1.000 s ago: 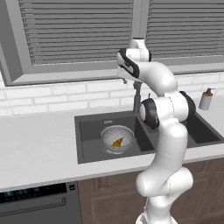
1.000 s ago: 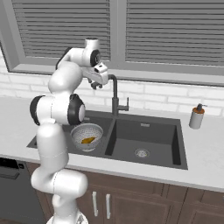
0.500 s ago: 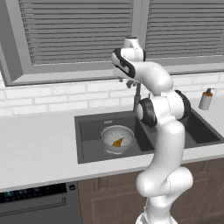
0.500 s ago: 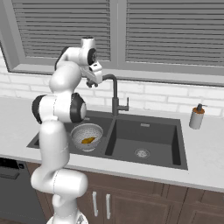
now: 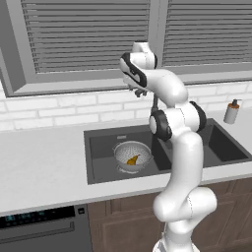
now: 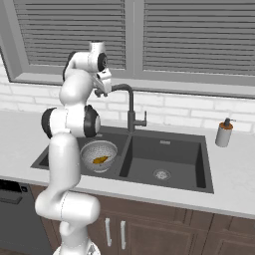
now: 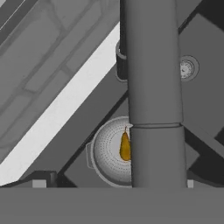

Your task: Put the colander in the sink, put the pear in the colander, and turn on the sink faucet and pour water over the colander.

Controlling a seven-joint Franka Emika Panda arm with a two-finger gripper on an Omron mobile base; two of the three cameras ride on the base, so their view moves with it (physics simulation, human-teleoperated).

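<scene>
My gripper (image 6: 101, 91) hangs with jaws spread wide, holding nothing, up by the faucet (image 6: 130, 107) spout. The colander (image 5: 132, 156) sits in the sink's (image 5: 101, 174) left basin with the pear (image 5: 133, 160) inside. I judge the spout should end up over the colander, so I should nudge it gently, not knock it past.

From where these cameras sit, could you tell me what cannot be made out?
- Hand view: the faucet spout hides the right part of the colander and the pear.
- Left base view: the arm hides most of the faucet.
- Both base views: the gripper is too small to judge contact.
</scene>
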